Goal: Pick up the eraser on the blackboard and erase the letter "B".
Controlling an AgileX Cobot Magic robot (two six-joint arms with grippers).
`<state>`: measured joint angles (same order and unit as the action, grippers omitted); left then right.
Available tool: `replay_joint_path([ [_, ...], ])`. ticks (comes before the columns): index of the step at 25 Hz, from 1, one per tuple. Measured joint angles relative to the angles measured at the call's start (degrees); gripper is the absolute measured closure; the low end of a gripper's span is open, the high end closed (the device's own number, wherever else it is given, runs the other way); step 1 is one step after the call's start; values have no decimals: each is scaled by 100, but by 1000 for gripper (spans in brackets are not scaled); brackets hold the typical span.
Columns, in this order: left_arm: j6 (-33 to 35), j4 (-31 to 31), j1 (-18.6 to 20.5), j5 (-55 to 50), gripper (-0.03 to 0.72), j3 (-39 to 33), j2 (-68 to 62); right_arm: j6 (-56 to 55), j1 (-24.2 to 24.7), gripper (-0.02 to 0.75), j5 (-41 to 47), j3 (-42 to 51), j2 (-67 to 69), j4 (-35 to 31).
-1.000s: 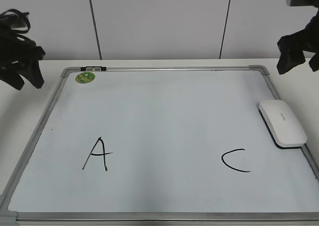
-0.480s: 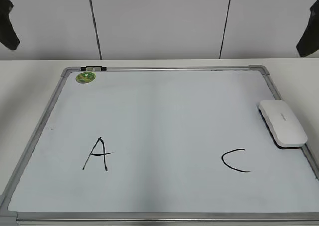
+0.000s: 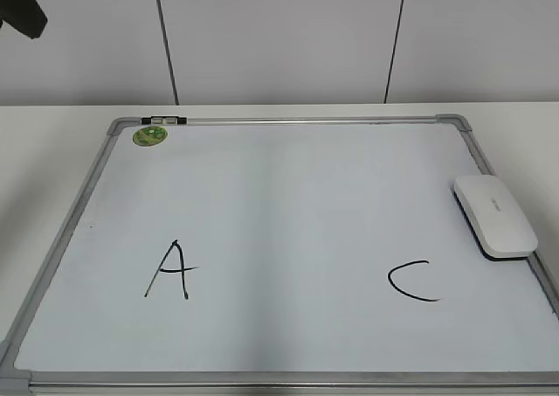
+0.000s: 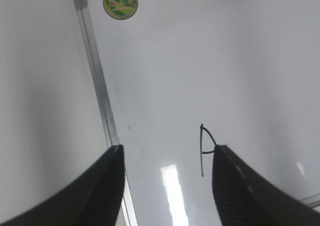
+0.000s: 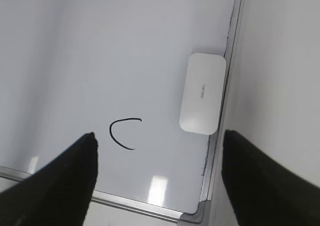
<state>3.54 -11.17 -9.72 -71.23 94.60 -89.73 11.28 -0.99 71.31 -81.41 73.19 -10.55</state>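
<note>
- Exterior view: the board [image 3: 288, 239] lies flat on the white worktop [image 3: 52, 142], whole frame in sight apart from the near corners, and two letters are on it, the A [image 3: 170, 271] at left and the C [image 3: 412, 281] at right.
- No B is to be seen in any view; the stretch of board between A and C is bare white.
- One eraser [image 3: 494, 214] lies at the right edge of the board, up against the frame, just above and right of the C.
- One green sticker [image 3: 149, 135] sits in the far left corner, with one small black-and-white clip [image 3: 163, 119] on the frame just behind it.
- Only a dark scrap of the left gripper [image 3: 24, 7] shows top left in the exterior view; the right gripper is not seen there.
- Left wrist view gives what that misses: the left gripper [image 4: 167, 186] hangs high over the board's left side, jaws part open and empty, sticker [image 4: 120, 2] above and part of the A [image 4: 206, 147] between the fingers.
- Right wrist view: the right gripper [image 5: 160, 181] also hangs high, jaws released and holding nothing, with the C [image 5: 124, 133] and the eraser [image 5: 202, 93] framed between them, grey lettering on the eraser's top.
</note>
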Motion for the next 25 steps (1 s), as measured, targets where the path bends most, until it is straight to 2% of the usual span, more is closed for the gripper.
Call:
replay_joint_path([
  [4, -99, 48, -155, -21, 282, 0, 395, 7, 0, 147, 52, 0, -459, -57],
  [17, -308, 225, -238, -116, 282, -67, 2022, 21, -21, 147, 100, 66, -1727, -222],
  [25, -308, 293, -349, -132, 282, -1618, 3198, -12, -21, 147, 114, 1429, -2926, -26],
])
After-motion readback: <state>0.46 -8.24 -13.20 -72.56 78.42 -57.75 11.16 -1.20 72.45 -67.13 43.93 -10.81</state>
